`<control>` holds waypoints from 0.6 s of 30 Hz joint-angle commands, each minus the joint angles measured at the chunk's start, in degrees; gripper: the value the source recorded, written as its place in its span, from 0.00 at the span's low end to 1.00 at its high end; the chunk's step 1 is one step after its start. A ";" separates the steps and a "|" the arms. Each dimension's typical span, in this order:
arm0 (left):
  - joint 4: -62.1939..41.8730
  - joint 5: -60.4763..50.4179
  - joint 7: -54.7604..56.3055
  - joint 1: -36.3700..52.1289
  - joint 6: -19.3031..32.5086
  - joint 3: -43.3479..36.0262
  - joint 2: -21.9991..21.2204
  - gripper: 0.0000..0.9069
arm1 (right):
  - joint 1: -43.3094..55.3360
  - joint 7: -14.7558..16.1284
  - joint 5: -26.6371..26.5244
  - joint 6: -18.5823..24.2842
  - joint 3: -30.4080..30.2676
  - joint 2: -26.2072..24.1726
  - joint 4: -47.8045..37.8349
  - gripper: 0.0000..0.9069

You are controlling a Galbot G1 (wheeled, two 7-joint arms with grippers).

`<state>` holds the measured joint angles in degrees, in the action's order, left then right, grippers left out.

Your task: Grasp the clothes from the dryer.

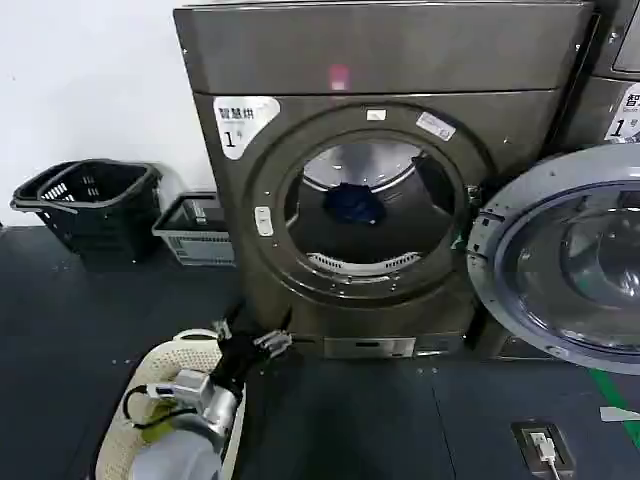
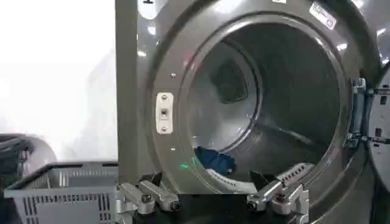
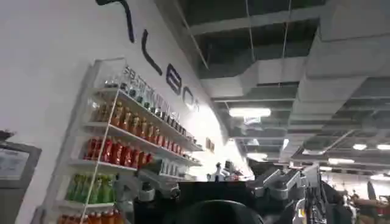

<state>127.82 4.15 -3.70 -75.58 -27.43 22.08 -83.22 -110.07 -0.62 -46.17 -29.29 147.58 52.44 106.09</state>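
A large grey-brown dryer (image 1: 380, 180) stands with its round door swung open. Small dark blue clothes (image 1: 354, 204) lie bundled inside its drum.

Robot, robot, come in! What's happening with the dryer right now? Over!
Left gripper open, low before big grey-brown metal dryer. Right gripper open, aimed at ceiling. Small dark blue cloth bundle inside drum, untouched. Door swung open, path clear.

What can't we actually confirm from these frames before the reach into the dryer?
- Clothes: a small dark blue bundle deep in the drum; item count and folds too small in the head view, lower edge hidden by the drum lip in the left wrist view.
- Dryer: open door cut off by the head view's right edge.
- Left end effector: open, below the porthole; its base is cut off by the frame edge.
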 commanded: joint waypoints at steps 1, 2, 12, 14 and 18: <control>0.55 -0.02 -0.06 -0.17 0.07 0.38 -0.29 1.00 | 0.20 0.16 -1.15 1.78 -0.33 0.00 0.31 1.00; 0.60 -0.06 -0.06 -0.21 0.06 0.43 -0.42 1.00 | 0.24 0.18 -1.17 1.57 -0.31 0.01 0.50 1.00; 0.56 -0.38 -0.05 -0.29 0.24 0.35 -1.07 1.00 | 0.45 0.02 -1.61 1.64 -0.16 0.00 -0.17 1.00; 0.54 -0.50 -0.05 -0.25 0.24 0.30 -1.24 1.00 | 0.45 0.19 -1.60 1.63 -0.07 -0.03 -0.37 1.00; 0.24 -0.59 -0.04 -0.28 0.32 0.31 -1.16 1.00 | 0.80 0.27 -1.48 1.66 -0.14 -0.27 -0.87 1.00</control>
<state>128.32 3.64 -3.76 -75.86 -27.17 22.35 -84.52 -109.25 -0.37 -47.58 -27.78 147.40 52.13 105.31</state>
